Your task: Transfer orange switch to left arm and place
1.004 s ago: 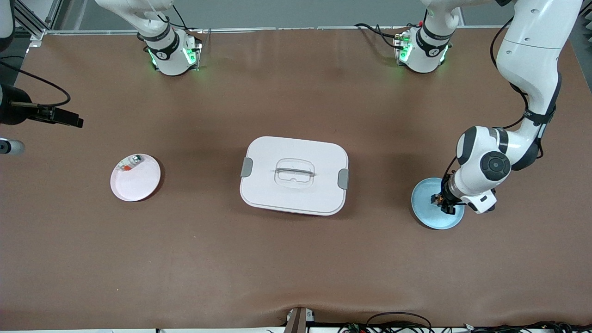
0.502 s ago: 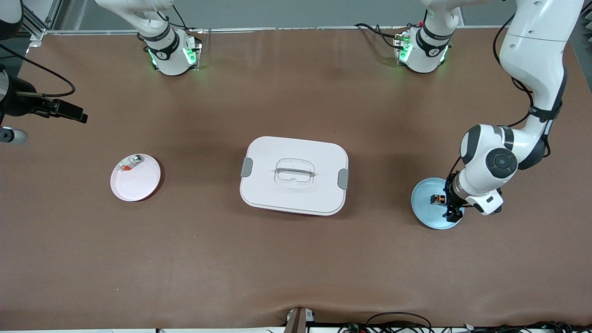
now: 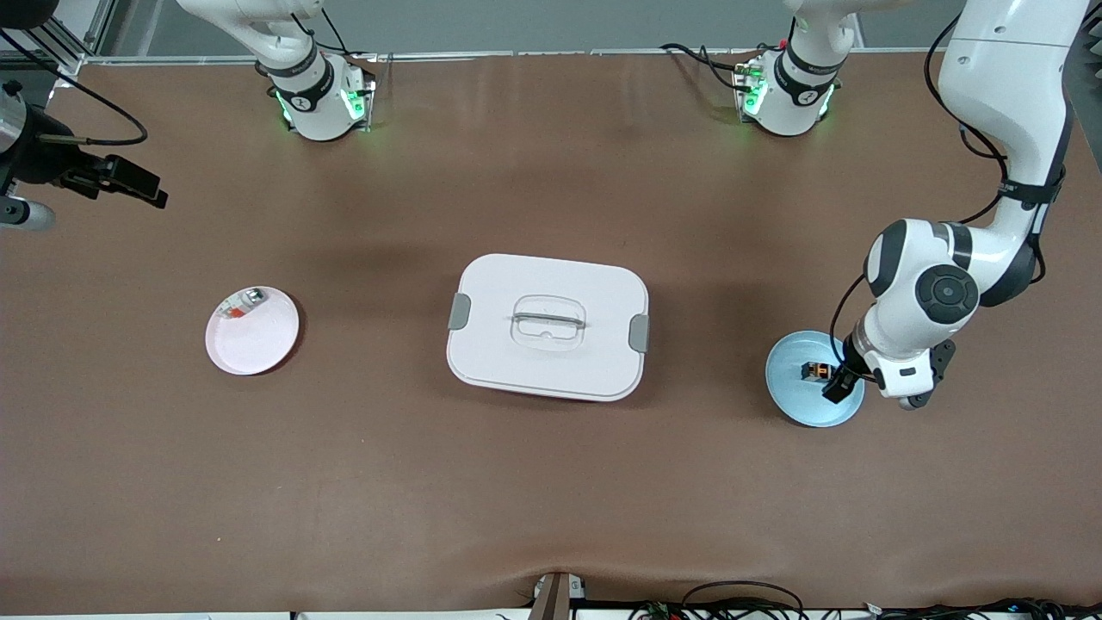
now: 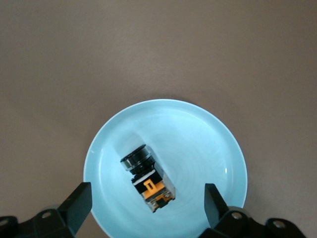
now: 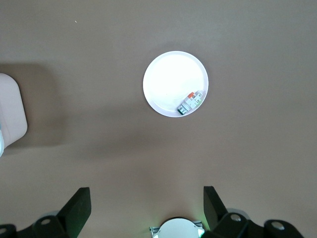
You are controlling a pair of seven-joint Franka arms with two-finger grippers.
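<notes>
Directly beneath the left gripper (image 4: 144,208), we are seeing the orange switch (image 4: 147,177) lying on its side in the blue plate (image 4: 208,144), with the fingers spread wide on either side of it and gripping nothing. We are judging one risk here: a finger descending while moving away could clip the switch and roll it toward the plate rim. The right gripper (image 5: 144,208) is waiting, also wide open, over bare table near the pink plate (image 5: 168,79). The front view is showing the box (image 3: 547,325) between the two plates, which the left wrist view is omitting. Only the right wrist view is resolving the small silvery part (image 5: 190,103) clearly.
</notes>
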